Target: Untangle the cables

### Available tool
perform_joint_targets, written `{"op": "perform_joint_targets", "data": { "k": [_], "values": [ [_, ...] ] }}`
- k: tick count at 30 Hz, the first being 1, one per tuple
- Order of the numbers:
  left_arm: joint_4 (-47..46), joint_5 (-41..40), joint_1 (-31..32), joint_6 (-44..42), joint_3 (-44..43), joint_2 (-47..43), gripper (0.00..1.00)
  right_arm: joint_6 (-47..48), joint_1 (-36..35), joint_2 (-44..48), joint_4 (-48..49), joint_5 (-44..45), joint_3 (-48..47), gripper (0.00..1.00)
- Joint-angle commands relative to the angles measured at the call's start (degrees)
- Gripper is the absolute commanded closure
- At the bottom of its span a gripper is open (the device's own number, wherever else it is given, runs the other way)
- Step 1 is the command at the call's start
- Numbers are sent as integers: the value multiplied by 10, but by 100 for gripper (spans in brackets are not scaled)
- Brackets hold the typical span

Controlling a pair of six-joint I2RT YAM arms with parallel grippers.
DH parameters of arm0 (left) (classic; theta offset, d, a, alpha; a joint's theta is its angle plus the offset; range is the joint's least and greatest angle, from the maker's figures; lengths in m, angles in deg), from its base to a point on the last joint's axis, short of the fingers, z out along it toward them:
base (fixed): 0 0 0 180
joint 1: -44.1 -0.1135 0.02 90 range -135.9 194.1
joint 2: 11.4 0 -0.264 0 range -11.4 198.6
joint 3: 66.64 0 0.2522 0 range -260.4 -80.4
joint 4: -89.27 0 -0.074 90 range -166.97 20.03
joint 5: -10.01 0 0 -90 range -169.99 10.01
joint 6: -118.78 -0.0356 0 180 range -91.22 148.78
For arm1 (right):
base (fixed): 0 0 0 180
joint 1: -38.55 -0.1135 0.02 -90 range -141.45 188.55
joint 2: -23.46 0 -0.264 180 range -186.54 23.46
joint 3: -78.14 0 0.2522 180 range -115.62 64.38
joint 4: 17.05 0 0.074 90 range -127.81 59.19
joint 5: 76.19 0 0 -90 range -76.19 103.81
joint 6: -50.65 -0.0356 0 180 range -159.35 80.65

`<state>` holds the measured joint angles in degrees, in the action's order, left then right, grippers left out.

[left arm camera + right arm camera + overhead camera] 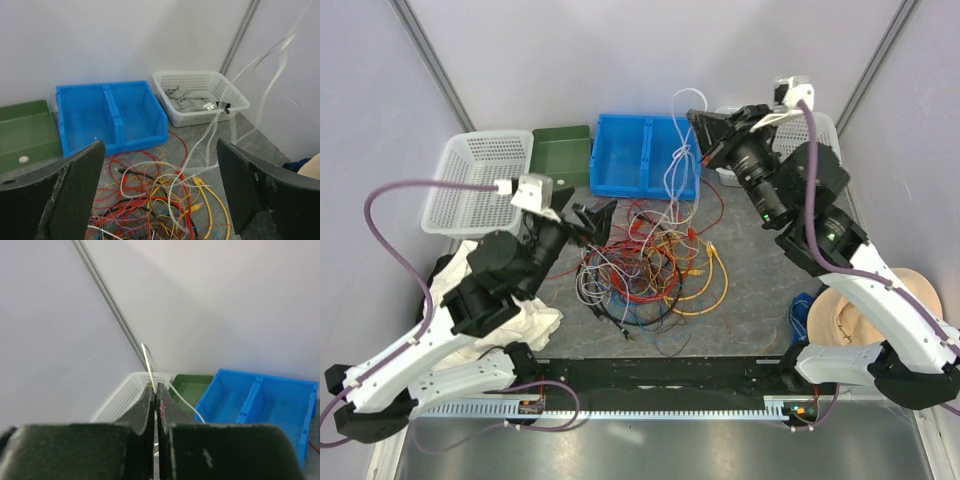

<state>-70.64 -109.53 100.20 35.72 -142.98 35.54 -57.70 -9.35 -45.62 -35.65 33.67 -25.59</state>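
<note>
Grey tabletop, pale walls on three sides, arms bolted at the near edge. Heap of thin red, orange, yellow, white, blue and black cables [645, 272] sits mid-table, strands crossing and looped through each other. Behind it, near the back wall: blue plastic two-compartment bin [645, 155], no cables inside in the left wrist view; green tray [560, 155] beside it, also no cables. White mesh basket [200, 92] at far right holds grey cloth.

Right gripper [154, 390] is raised above the blue bin's right end, jaws pinched tight on one thin white cable [672, 160]. That cable hangs in loops from the jaws down to the table, and its lower part runs into the heap, so it is not free.

Left gripper [160, 150] hovers at the heap's left edge, jaws spread wide, holding nothing.

Progress judgement: early. One white strand is partly drawn up; nothing looks fully separated or set aside. Red and orange wires remain the dense core. Left to do: free the white strand's low end, then work through nearly the whole heap.
</note>
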Motion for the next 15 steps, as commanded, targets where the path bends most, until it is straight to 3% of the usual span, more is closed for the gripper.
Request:
{"op": "perform_joint_targets", "data": {
  "k": [1,7,15],
  "values": [
    [-149,-37,1,66,142,-74,2,-4,-2,5,-60,17,-77,100],
    [-365,206,2,63,250,-63,8,-44,-2,4,-114,-27,-107,100],
    [-503,294,2,25,208,-8,8,-62,-2,29,-150,-47,-57,100]
  ]
}}
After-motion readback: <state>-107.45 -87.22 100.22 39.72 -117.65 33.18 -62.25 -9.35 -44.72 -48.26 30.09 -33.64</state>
